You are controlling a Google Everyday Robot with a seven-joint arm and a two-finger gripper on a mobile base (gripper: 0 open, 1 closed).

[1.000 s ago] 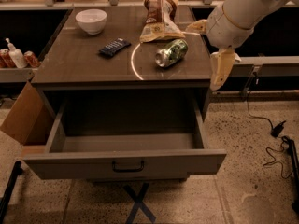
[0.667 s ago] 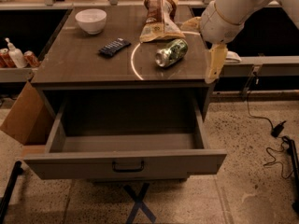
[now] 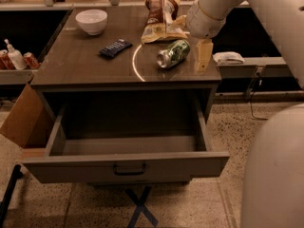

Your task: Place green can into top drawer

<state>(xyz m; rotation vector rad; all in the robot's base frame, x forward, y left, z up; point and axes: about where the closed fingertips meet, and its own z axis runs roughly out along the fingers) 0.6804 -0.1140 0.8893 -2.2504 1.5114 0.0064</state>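
The claw hangs just beside the toppled green can, seemingly lined up for a grab (open or closed, I can't tell); below it the top drawer waits pulled out.

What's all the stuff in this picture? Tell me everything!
green can: one, green and silver, on its side on the table
top drawer: one, grey-brown, open below the tabletop
table: one, dark brown, centre
bowl: one, white, table's back left
packet: one, dark, mid-table
snack bag: one, brown and yellow, table's back
red cans: two, left shelf
bottle: one, white, between the red cans
cardboard box: one, brown, left of drawer
cloth: one, white, right ledge
gripper: one, pale yellow, just right of the green can
arm: one, white, upper right
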